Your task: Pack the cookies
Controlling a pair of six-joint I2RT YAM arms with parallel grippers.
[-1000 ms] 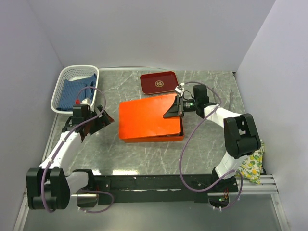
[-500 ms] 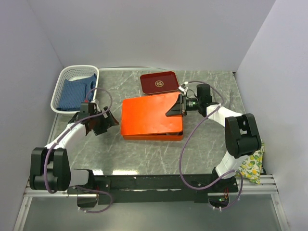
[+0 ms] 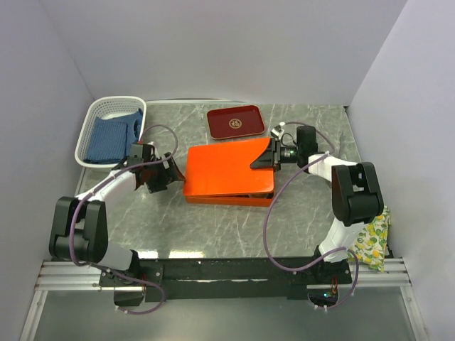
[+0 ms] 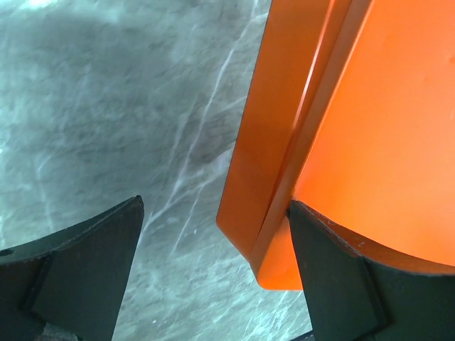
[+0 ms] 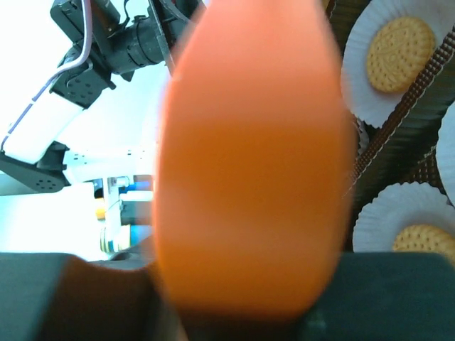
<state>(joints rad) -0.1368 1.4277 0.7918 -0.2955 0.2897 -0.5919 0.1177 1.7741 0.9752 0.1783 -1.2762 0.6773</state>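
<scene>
Lid (image 3: 226, 165) being let go at its right edge by the right end effector (image 3: 264, 160), left end effector (image 3: 166, 175) spread about the left corner of the box (image 3: 227, 199), cookies (image 5: 400, 53) inside in paper cups (image 5: 355, 92) beneath; should the pinch slip, the raised lid may drop askew and jolt them.

The left arm (image 3: 114, 186) and right arm (image 3: 323, 167) share white shells, chunky black joints and looping purple cables (image 3: 269, 220); the left gripper (image 4: 213, 213) has black wedge fingers (image 4: 78, 270)

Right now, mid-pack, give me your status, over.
Left gripper open astride the orange box at its left corner. Right gripper letting go of orange lid, right edge. Cookies in white paper cups underneath. No obstruction seen.
</scene>
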